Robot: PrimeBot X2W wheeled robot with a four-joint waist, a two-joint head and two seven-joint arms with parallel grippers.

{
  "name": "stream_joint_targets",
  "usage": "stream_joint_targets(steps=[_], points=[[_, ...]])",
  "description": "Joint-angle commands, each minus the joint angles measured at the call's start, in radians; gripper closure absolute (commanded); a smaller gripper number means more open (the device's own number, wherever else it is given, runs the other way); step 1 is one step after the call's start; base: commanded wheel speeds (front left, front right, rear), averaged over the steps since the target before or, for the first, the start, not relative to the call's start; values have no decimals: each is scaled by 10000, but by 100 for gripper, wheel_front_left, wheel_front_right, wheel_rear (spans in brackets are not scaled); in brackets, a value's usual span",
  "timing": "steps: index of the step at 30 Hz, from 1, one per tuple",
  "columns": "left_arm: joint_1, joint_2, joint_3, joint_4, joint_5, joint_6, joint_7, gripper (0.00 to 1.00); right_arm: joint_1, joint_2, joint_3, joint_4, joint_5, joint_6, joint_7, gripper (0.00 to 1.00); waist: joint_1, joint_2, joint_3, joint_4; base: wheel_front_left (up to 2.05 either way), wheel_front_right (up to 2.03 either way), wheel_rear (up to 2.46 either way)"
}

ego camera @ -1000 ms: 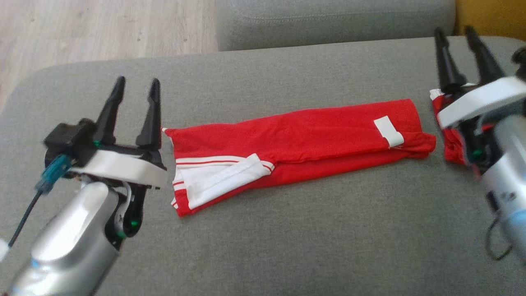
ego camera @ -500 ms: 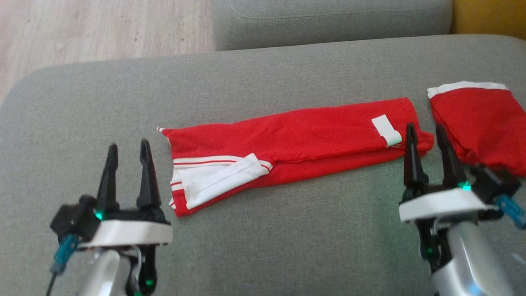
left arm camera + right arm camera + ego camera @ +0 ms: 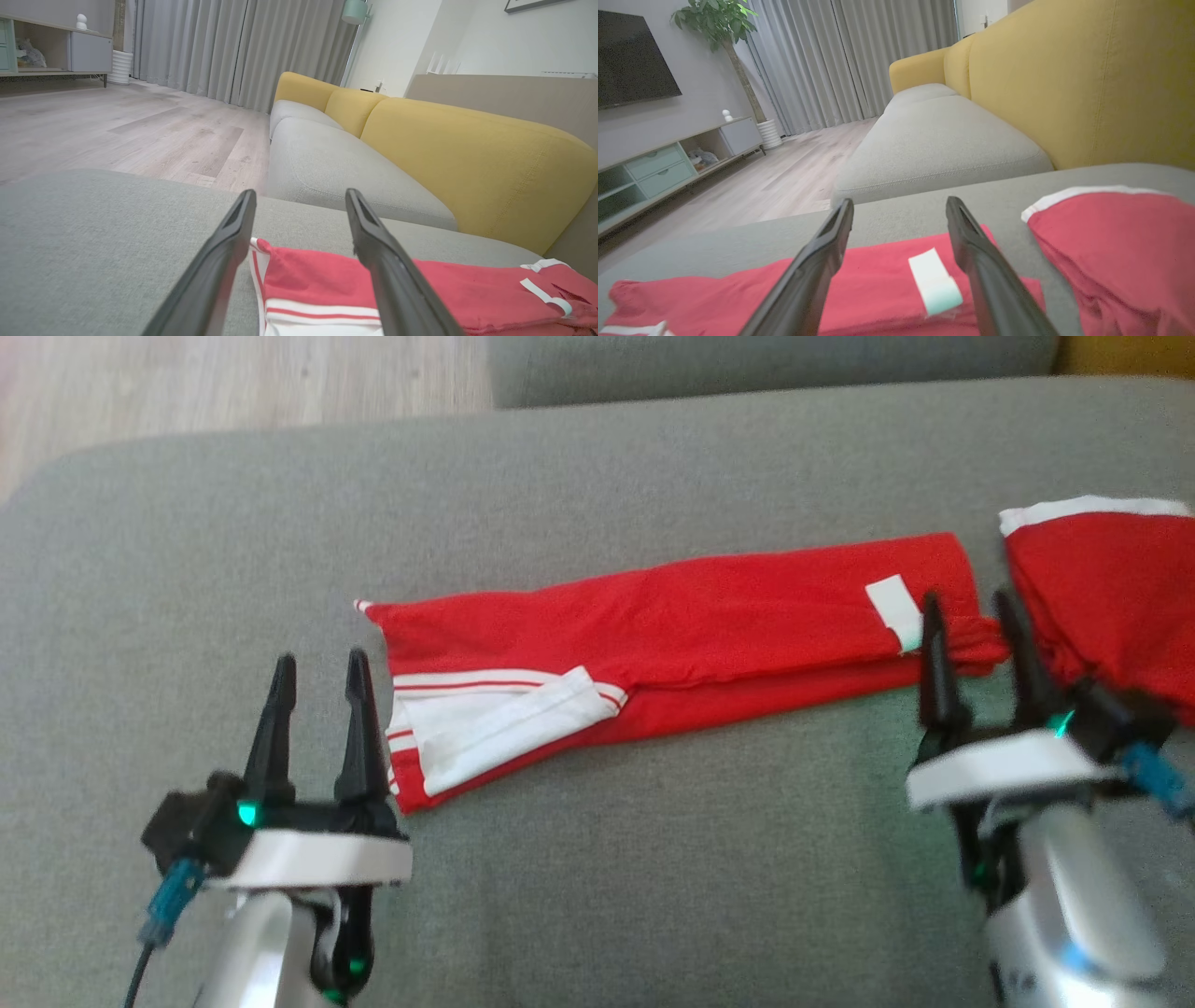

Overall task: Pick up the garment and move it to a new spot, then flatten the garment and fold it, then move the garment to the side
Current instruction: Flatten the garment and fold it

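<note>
Garment [image 3: 672, 644]: a long red strip, already doubled lengthwise, lying flat on the grey cushion [image 3: 597, 476] beneath it. Its white-striped end [image 3: 485, 719] points to my left, and its end with the white label [image 3: 894, 607] points to my right.

Left gripper [image 3: 321, 658]: just off the garment's striped end on the near side, fingers spread, nothing between them.

Right gripper [image 3: 968, 597]: at the garment's labelled end, fingers also spread and empty. The wrist view puts the label between them.

Assessment: with one arm at each end, I judge this to be the set-up for an end-to-end fold, each pincer placed to pinch its own short edge.

Hazard: a second red cloth [image 3: 1102, 588] lies just right of the garment, with a narrow gap between them. The right fingers could snag it instead.
</note>
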Motion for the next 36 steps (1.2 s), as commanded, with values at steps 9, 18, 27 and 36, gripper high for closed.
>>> stream_joint_targets(steps=[9,18,27,36], points=[[-1083,-98,192,-449,262,-240,-53,0,-2435,38,-2059,2393,-1319,19,-93,0,-1,0,1063,406,0,0,0],[-1477,-125,162,-367,316,-274,-53,0,-3491,39,-3249,5304,-1971,19,28,0,-1,0,1484,608,0,0,0],[-1556,-130,223,-409,307,-281,-53,0,-4208,39,-2919,7595,-1717,19,184,0,-1,0,1543,542,0,0,0],[-1495,-130,205,-599,445,-283,-53,0,-4611,39,-2550,8566,-1493,19,47,100,-1,0,1380,442,0,0,0]])
